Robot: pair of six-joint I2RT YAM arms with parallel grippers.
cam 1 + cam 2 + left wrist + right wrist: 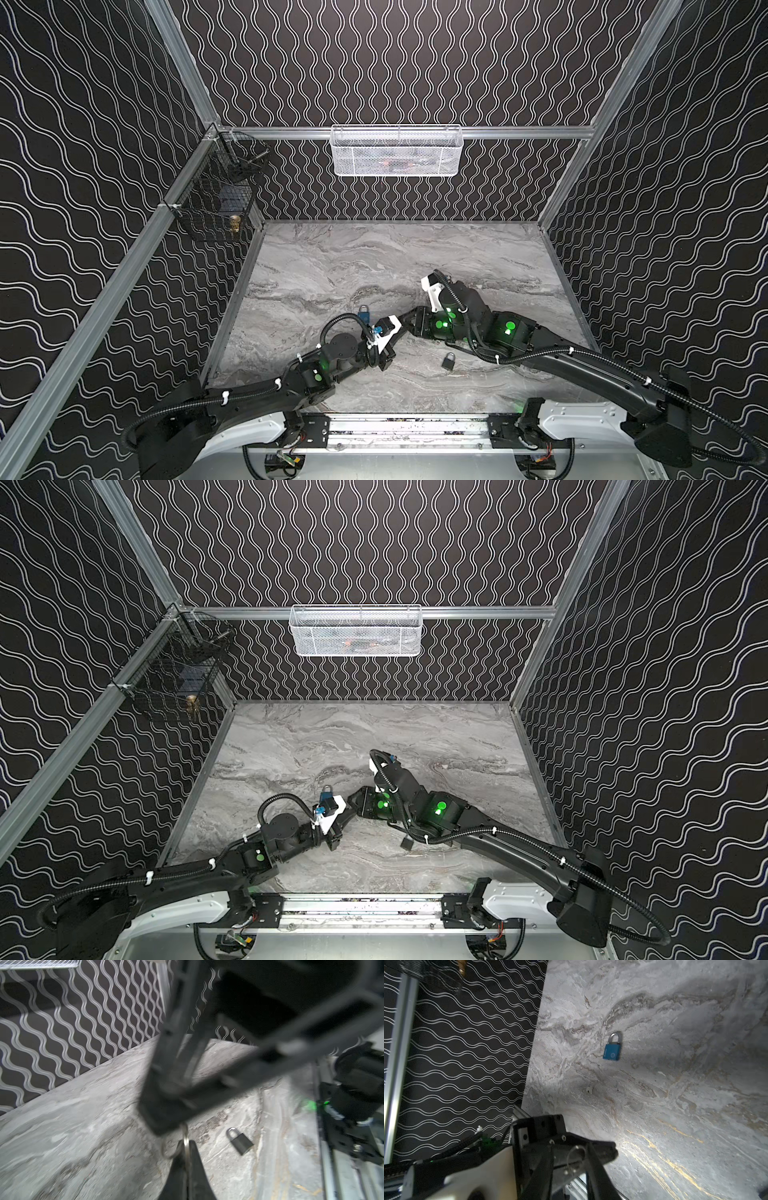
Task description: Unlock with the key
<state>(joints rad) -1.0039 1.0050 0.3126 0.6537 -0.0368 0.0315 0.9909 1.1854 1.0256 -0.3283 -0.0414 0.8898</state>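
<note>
Silver ringed key (186,1147) is clamped between the left fingers (178,1172) at lower centre; whether the right fingers (164,1059) grip anything I cannot tell. Blue steel-shackled padlock (364,312) lies just above them, small black padlock (448,360) to their right. Grey marble bench (374,257) spreads open toward the far wall.

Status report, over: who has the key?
Left gripper shut on key. Right gripper close by, jaws unclear. Blue padlock, black padlock on table, shackles closed. Nothing blocking.

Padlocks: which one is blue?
The blue padlock is the one lying farther back. The black padlock lies nearer the front and is darker all over.
</note>
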